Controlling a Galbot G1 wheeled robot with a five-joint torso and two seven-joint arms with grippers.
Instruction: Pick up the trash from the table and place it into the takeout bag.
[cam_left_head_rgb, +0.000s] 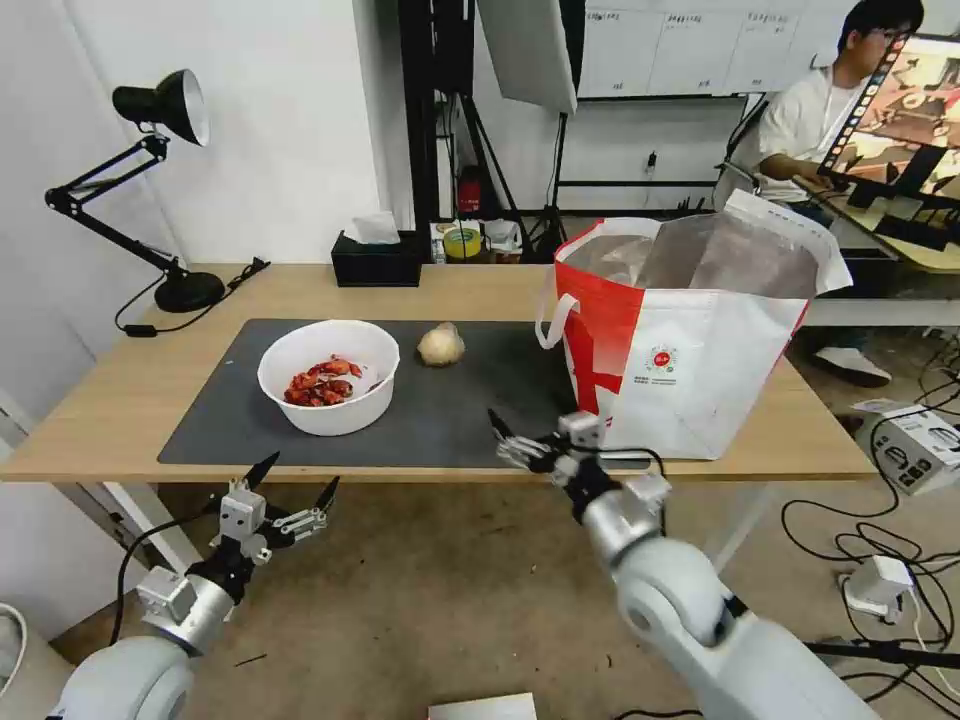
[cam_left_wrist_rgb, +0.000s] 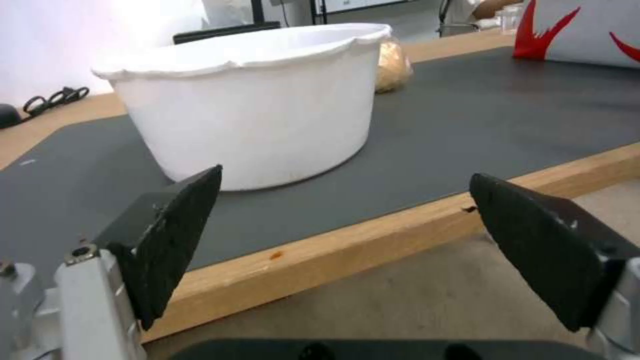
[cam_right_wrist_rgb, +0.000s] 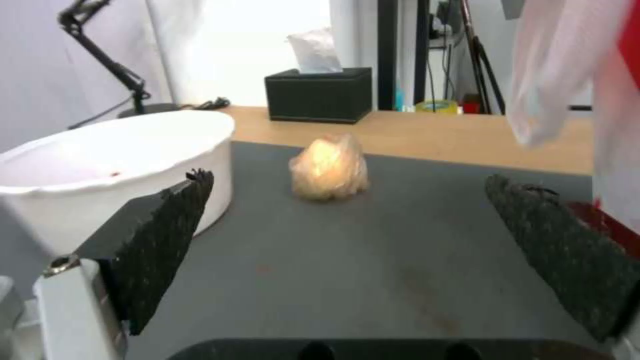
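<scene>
bag (cam_left_head_rgb: 700, 370): inside hidden behind its near wall | bowl (cam_left_wrist_rgb: 253, 105): contents hidden by its side in the left wrist view | logo (cam_left_head_rgb: 661, 360): print too small to read

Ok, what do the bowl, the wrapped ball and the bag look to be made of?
White bowl: probably thin plastic or foam, matte, with a slightly wavy rim.
Beige ball: seems wrapped in clear film, going by its glossy crinkles; the contents are unclear.
Takeout bag: looks like woven or laminated fabric with a silver foil lining and soft loop handles.

Small round red logo on the takeout bag (cam_left_head_rgb: 700, 330), its lettering too small to read
</scene>
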